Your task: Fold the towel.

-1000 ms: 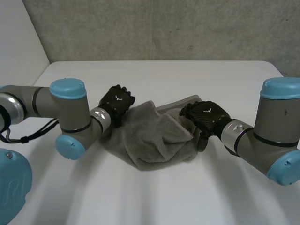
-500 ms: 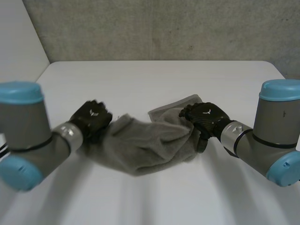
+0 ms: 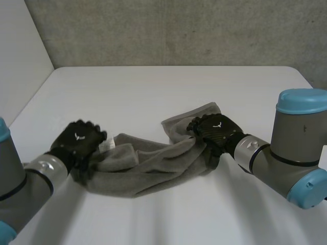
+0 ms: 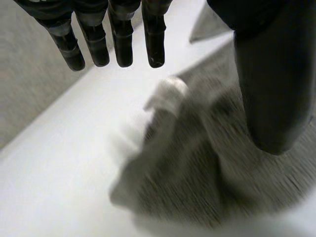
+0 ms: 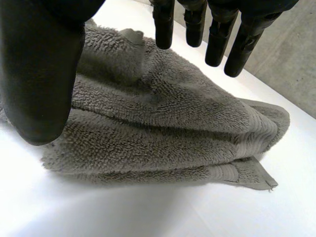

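The grey terry towel lies on the white table as a long, rumpled band. It reaches from my left hand across to my right hand. One flat corner of it lies on the table just behind the right hand, on the side toward the grey concrete wall.

My left hand is at the left end of the towel. In the left wrist view its fingers are straight and hang over bare table, well apart from the thumb. The cloth lies under the palm and the thumb, so this hand is released and grasps nothing. A small white tag is on the towel edge, below the fingertips.

My right hand is over the right end of the towel. In the right wrist view the fingers point straight out above the folded pile, and the thumb stands away from them. No cloth is pinched between them, so this hand is released too. I cannot tell if the palm touches the towel.
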{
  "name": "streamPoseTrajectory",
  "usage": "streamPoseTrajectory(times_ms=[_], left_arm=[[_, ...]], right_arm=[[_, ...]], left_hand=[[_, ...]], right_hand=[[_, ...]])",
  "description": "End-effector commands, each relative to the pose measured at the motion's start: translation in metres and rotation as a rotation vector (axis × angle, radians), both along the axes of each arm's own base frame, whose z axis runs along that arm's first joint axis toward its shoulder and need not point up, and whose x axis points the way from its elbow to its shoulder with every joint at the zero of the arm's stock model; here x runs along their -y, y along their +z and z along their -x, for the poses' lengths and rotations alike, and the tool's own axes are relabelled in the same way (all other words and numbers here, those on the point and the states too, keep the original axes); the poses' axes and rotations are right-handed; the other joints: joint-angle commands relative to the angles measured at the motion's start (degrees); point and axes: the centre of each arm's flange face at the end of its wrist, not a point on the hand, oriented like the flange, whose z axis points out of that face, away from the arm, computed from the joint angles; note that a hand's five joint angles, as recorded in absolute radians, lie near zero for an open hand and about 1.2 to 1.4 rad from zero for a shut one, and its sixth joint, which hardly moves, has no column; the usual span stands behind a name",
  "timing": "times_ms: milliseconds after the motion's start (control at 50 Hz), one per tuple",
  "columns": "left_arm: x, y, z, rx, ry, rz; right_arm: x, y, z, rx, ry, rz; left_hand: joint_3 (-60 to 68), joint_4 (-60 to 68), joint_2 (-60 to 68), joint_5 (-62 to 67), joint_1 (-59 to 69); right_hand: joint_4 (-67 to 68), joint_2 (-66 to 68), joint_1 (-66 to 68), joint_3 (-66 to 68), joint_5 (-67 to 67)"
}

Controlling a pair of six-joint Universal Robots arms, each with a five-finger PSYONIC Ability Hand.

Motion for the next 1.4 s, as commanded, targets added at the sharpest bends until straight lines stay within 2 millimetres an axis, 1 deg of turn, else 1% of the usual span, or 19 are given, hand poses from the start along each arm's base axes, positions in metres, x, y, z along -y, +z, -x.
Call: streamPoseTrajectory(times_ms=[20,60,120,220,340,480,580,600,620,660,680,820,940,960,1000,1100,1160,1300,1400], left_arm=[[0.004,0.026,0.026,-0.079,-0.066,0.068],[0.004,0.032,0.04,-0.089,-0.108,0.083],[0.005,0.029,0.045,-0.085,-0.123,0.074],[0.006,0.004,0.07,-0.036,-0.191,-0.033],[0.007,-0.023,0.076,0.049,-0.213,-0.167],[0.003,-0.03,0.079,0.113,-0.254,-0.164],[0.005,-0.029,0.079,0.121,-0.252,-0.156],[0.005,-0.03,0.079,0.122,-0.251,-0.159],[0.005,-0.03,0.079,0.122,-0.251,-0.159],[0.005,-0.031,0.077,0.124,-0.248,-0.163],[0.005,-0.031,0.077,0.124,-0.248,-0.163],[0.003,-0.026,0.069,0.137,-0.206,-0.156],[0.004,-0.008,0.045,0.137,-0.109,-0.119],[0.004,-0.008,0.045,0.137,-0.108,-0.119],[0.003,-0.005,0.04,0.133,-0.094,-0.113],[-0.006,0.002,0.017,0.118,-0.035,-0.102],[-0.009,0.005,0.012,0.114,-0.024,-0.098],[-0.029,0.02,-0.001,0.045,0.023,-0.056],[-0.04,0.029,-0.006,-0.015,0.044,-0.031]], right_arm=[[-0.003,-0.003,0.0,-0.043,0.018,0.024],[-0.004,-0.005,0.0,-0.057,0.027,0.032],[-0.004,-0.005,0.0,-0.062,0.028,0.035],[-0.005,-0.006,0.0,-0.063,0.029,0.032],[-0.005,-0.007,0.001,-0.065,0.027,0.03],[-0.005,-0.007,0.001,-0.065,0.027,0.03],[-0.005,-0.007,0.001,-0.067,0.028,0.029],[-0.005,-0.008,0.001,-0.068,0.028,0.028],[-0.005,-0.009,0.001,-0.068,0.028,0.026],[-0.006,-0.009,0.001,-0.07,0.029,0.026],[-0.006,-0.009,0.001,-0.07,0.029,0.026],[-0.005,-0.007,0.001,-0.066,0.028,0.034],[0.004,0.005,0.002,-0.043,0.011,0.077],[0.004,0.005,0.002,-0.042,0.011,0.077],[0.01,0.019,0.0,-0.019,0.01,0.119],[0.017,0.032,-0.004,0.005,0.017,0.164],[0.023,0.038,-0.008,0.019,0.027,0.192],[0.039,0.035,-0.023,0.042,0.062,0.215],[0.046,0.024,-0.03,0.045,0.084,0.198]], left_hand=[[-2.93,-3.36,-3.45,-1.35,-4.14],[-2.93,-3.36,-3.79,-1.69,-4.47],[-2.93,-3.36,-3.79,-1.69,-4.47],[-2.93,-3.36,-2.78,-0.68,-3.47],[-2.93,-3.36,-1.6,0.5,-2.29],[-2.93,-3.36,1.75,3.85,1.07],[-2.93,-3.36,12.87,14.96,12.18],[-2.93,-3.36,21.19,23.29,20.51],[-2.93,-3.36,21.28,23.37,20.59],[-2.93,-3.36,39.02,41.12,38.33],[-2.93,-3.36,39.11,41.21,38.42],[-2.93,-3.36,52.72,54.81,52.03],[-2.93,-3.36,52.06,54.16,51.37],[-2.93,-3.36,52.06,54.16,51.37],[-2.93,-3.36,51.89,53.99,51.2],[-2.93,-3.36,51.72,53.82,51.04],[-2.93,-3.36,51.39,53.49,50.7],[-2.93,-3.36,49.54,51.64,48.85],[-2.93,-3.36,49.37,51.47,48.68]], right_hand=[[-4.37,-4.23,-4.04,-2.44,-3.52],[-4.37,-4.23,-4.04,-2.44,-3.52],[-4.37,-4.23,-4.04,-2.44,-3.52],[-4.37,-4.23,-4.04,-2.44,-3.52],[-4.37,-4.23,-4.04,-2.44,-3.52],[-4.37,-4.23,-4.04,-2.44,-3.52],[-4.37,-4.23,-4.04,-2.44,-3.52],[-4.37,-4.23,-4.04,-2.44,-3.52],[-4.37,-4.23,-4.04,-2.44,-3.52],[-4.37,-4.23,-4.04,-2.44,-3.52],[-4.37,-4.23,-4.04,-2.44,-3.52],[-4.37,-4.23,-4.04,-2.44,-3.52],[-4.37,-4.23,-4.04,-2.44,-3.52],[-4.37,-4.23,-4.04,-2.44,-3.52],[-4.37,-4.23,-4.04,-2.44,-3.52],[-4.37,-4.23,-4.04,-2.44,-3.52],[-4.37,-4.23,-4.04,-2.44,-3.52],[-4.37,-4.23,-4.04,-2.44,-3.52],[-4.37,-4.23,-4.04,-2.44,-3.52]])
